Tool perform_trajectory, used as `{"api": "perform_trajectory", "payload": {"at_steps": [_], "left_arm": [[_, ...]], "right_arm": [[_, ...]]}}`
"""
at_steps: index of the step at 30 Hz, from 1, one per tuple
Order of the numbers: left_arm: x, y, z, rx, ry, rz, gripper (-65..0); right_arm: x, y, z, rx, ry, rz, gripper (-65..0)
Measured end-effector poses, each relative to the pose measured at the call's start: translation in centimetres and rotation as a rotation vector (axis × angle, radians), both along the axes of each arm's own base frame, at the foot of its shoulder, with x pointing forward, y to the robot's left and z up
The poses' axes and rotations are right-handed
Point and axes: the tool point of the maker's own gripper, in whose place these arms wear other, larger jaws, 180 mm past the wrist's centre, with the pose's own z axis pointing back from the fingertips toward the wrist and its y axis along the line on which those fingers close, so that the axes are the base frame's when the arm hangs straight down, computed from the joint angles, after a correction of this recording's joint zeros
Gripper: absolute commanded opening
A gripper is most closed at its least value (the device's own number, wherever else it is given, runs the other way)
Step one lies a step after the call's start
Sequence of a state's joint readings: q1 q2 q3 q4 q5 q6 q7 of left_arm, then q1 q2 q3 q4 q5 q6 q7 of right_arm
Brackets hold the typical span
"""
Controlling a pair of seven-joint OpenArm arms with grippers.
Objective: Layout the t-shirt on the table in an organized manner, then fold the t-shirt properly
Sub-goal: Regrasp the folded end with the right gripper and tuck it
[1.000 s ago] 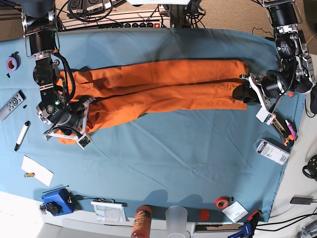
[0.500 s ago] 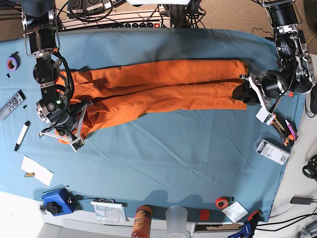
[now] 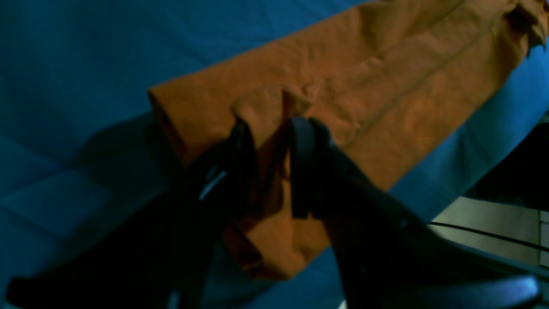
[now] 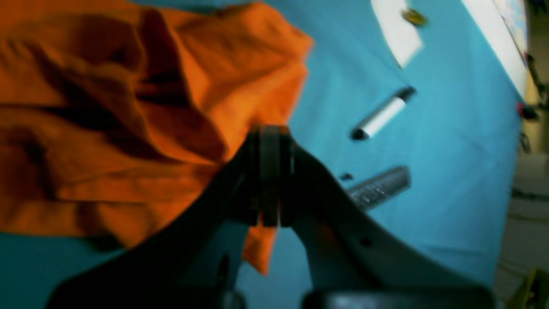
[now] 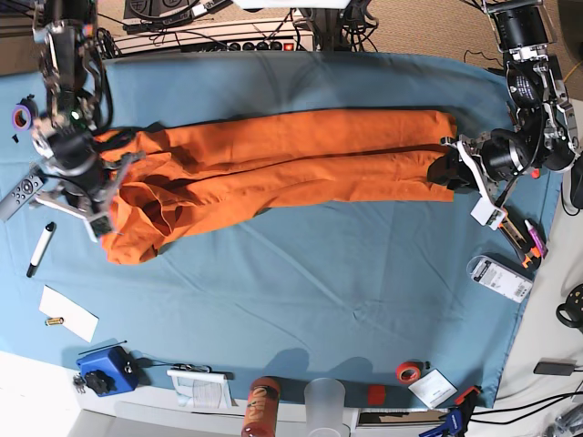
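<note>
Moved outward: right gripper (image 4: pixel 269 174) pinching t-shirt (image 5: pixel 273 164), left gripper (image 3: pixel 274 141) clamping the other end; spreading step, next needing sideways stretching.

Looks like a robotics lab or workshop. Power strips (image 5: pixel 228 41) and tangled cables along the far edge of a cloth-covered worktop (image 5: pixel 346 300); tape rolls (image 5: pixel 409 371), a marker (image 5: pixel 40 248), a remote control (image 5: pixel 20 190), clamps and a blue tool (image 5: pixel 102 371) scattered around its edges and corners.
</note>
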State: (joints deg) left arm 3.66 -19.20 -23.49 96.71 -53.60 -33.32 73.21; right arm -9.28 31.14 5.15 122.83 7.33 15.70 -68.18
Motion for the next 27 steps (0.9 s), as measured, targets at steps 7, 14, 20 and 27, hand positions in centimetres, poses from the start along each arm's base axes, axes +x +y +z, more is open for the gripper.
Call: {"api": "perform_trajectory", "payload": {"at_steps": [7, 14, 20, 27], "left_arm": [[0.0, 0.0, 0.0, -0.001, 0.0, 0.0, -48.4], [0.0, 0.3, -0.2, 0.02, 0.005, 0.003, -48.4], [0.0, 0.6, -0.5, 0.044, 0.011, 0.007, -48.4], [-0.1, 0.6, -0.6, 0.044, 0.013, 0.007, -48.4]], "right_arm": [[-0.5, -3.4, 1.9, -0.064, -0.06, -0.12, -65.0], [-1.1, -3.5, 1.3, -0.052, -0.03, -0.142, -44.8], [0.2, -3.0, 0.5, 0.128, -0.174, -0.254, -44.8], [2.1, -3.9, -4.9, 0.322, -0.117, -0.418, -44.8]]}}
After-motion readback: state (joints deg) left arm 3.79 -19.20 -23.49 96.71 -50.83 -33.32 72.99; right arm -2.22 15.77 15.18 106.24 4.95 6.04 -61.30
